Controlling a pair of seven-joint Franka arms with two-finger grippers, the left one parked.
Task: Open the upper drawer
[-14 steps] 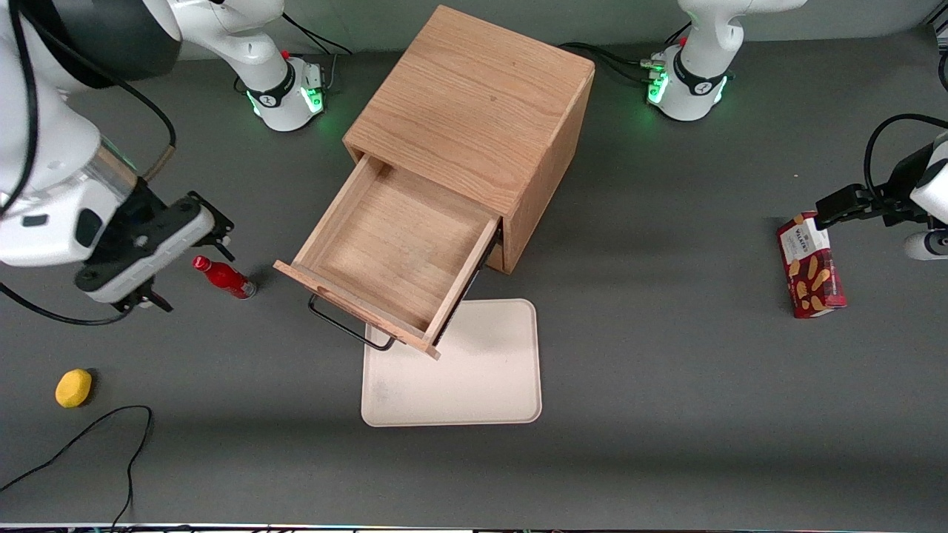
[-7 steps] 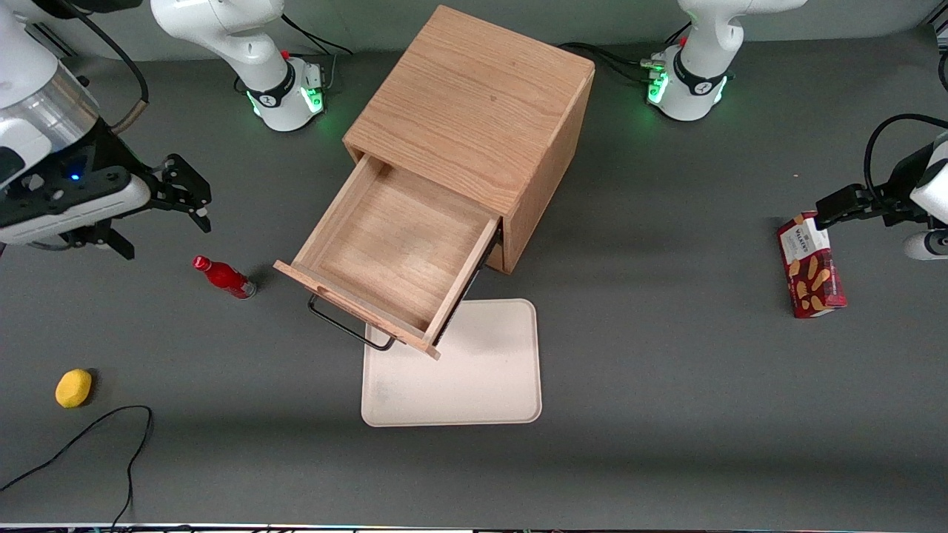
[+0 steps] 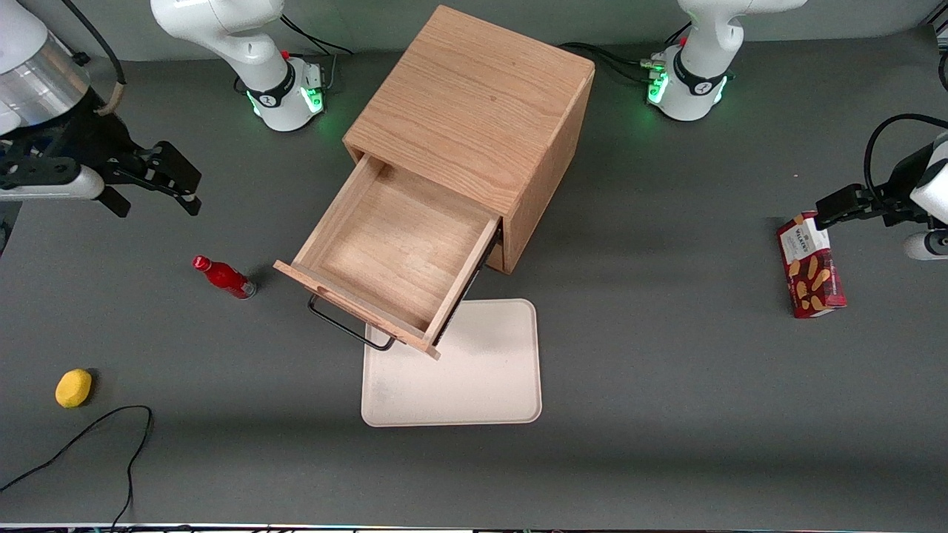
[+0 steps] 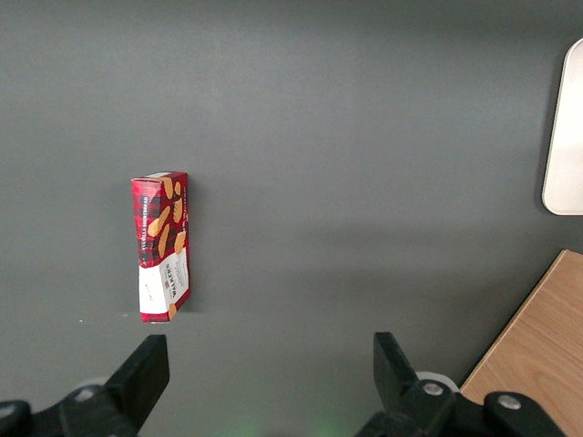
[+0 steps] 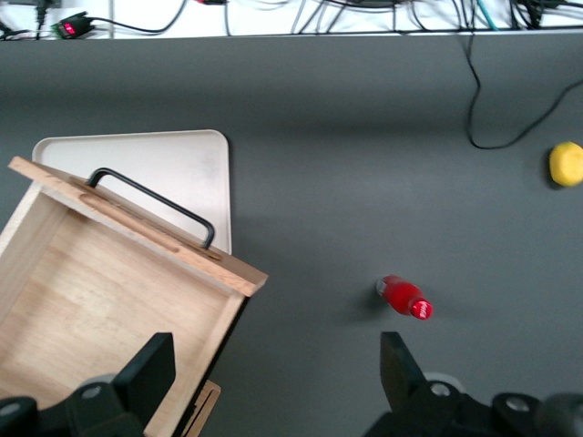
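The oak cabinet [image 3: 481,111] stands mid-table. Its upper drawer [image 3: 392,255] is pulled far out, an empty wooden tray with a thin black bar handle [image 3: 348,329] on its front. In the right wrist view the drawer [image 5: 100,309] and its handle [image 5: 150,202] also show. My gripper [image 3: 152,194] hangs open high above the table toward the working arm's end, well away from the drawer and holding nothing. The lower drawer is hidden beneath the open one.
A cream tray [image 3: 452,366] lies on the table partly under the drawer front. A small red bottle [image 3: 222,277] lies beside the drawer, a yellow lemon [image 3: 73,388] and a black cable [image 3: 111,437] nearer the front camera. A red biscuit box [image 3: 809,265] lies toward the parked arm's end.
My gripper has risen and drawn back from the red bottle, farther from the front camera and toward the working arm's end. The drawer has stayed pulled out.
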